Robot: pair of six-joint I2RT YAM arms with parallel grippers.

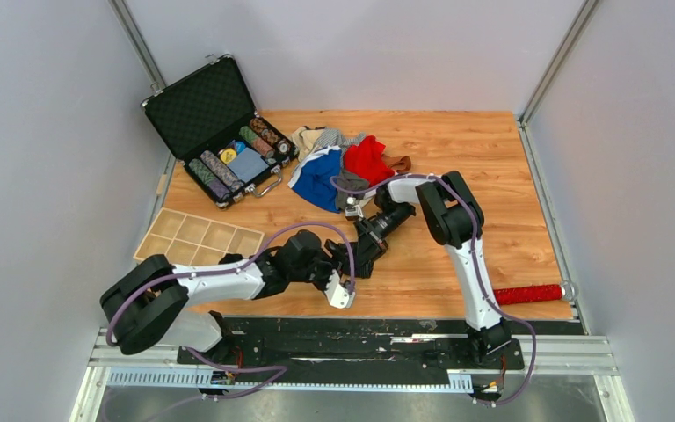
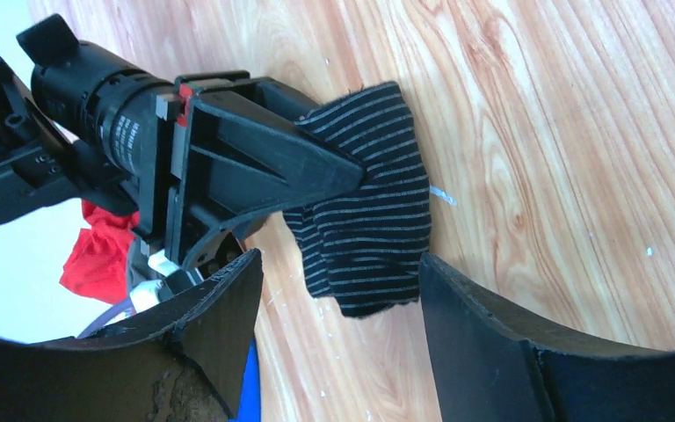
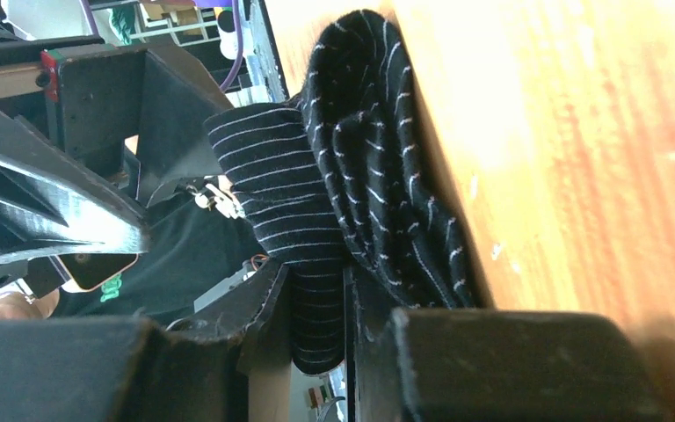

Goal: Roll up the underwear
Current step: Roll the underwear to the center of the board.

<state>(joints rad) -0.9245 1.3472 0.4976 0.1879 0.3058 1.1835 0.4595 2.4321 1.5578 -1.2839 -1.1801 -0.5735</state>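
Bench: light wooden plank table, walled on three sides. On its far left corner stands an open black hard-shell case of striped poker chips; just in front of the case lies a pale wooden divided tray. At far centre sits a heap of loose coloured cloth underwear (blue, red, grey, beige). A long red bristly stick lies by the near right edge.

Arms: the white-and-black left arm and the white-and-black right arm converge mid-table, near centre.

Work item: black pinstriped cloth underwear, lying on the table well apart from the heap. The right-wrist view shows it bunched in overlapping folds, so I judge it partly rolled, not finished.

Right gripper: jaws clamped together on one edge of the garment, cloth pinched between the fingers.

Left gripper: jaws apart, nothing held. The free end of the garment sits between its two fingertips; whether the right-hand fingertip touches the cloth I cannot tell.

Key relation: the bundle's long axis runs from the right gripper's tip straight toward the left gripper's open jaws. The left gripper is the nearer free one. Judgement: the next grip falls to it, on that free end.
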